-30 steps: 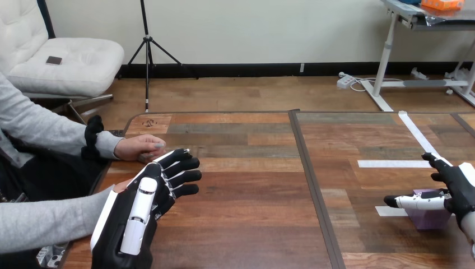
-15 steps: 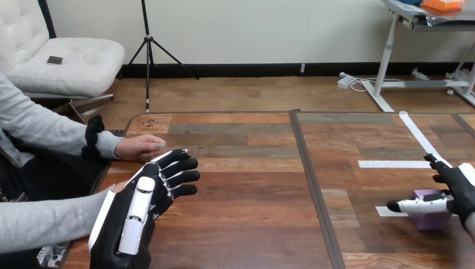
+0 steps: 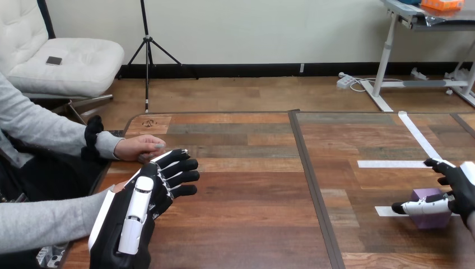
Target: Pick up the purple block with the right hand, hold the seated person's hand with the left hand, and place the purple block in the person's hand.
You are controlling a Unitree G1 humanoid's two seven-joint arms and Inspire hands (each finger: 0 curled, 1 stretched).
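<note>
Your left hand [image 3: 134, 218] stands over the table's [image 3: 252, 185] near-left corner, fingers straight and fanned apart, gripping nothing; a grey sleeve [image 3: 45, 221] runs in behind it, and whether they touch is hard to judge; the person's hand [image 3: 139, 148] rests on the table just beyond your fingertips. At the far right the purple block [image 3: 430, 220] sits on the table beside a white tape strip [image 3: 383, 211]; your right hand [image 3: 462, 188] is at it, thumb straight across its front, fingers stretched out above, not closed.
</note>
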